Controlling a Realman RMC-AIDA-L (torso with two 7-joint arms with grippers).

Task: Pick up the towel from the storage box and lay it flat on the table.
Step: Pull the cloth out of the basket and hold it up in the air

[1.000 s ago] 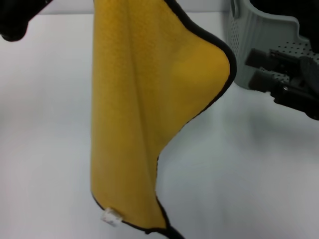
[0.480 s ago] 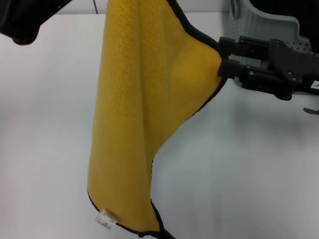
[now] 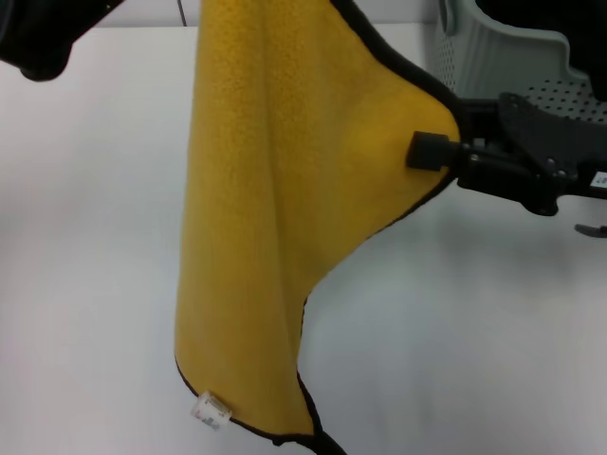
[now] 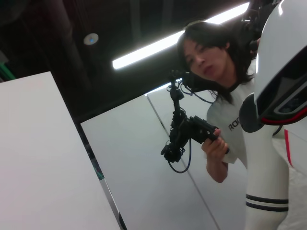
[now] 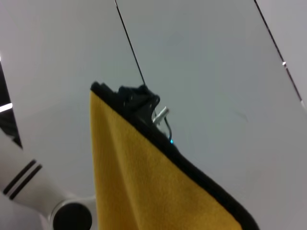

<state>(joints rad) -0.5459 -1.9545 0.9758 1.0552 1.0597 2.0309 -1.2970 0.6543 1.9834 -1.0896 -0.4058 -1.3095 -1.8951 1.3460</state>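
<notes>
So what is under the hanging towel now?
Only bare table shows beneath the towel, which the right gripper is closing on at its edge. The strip behind the cloth is hidden.

I can't see where the towel [image 3: 275,218] is held — its top edge runs off the head view, and the left end effector is out of frame there too; only a dark piece of that arm [image 3: 38,38] shows above the towel's left side. The right end effector [image 3: 432,152] has one finger [image 3: 429,151] in front of the towel's right corner; the other is hidden behind the cloth. The storage box [image 3: 493,57], behind that corner, is cropped at the edge — its inside unreadable.
</notes>
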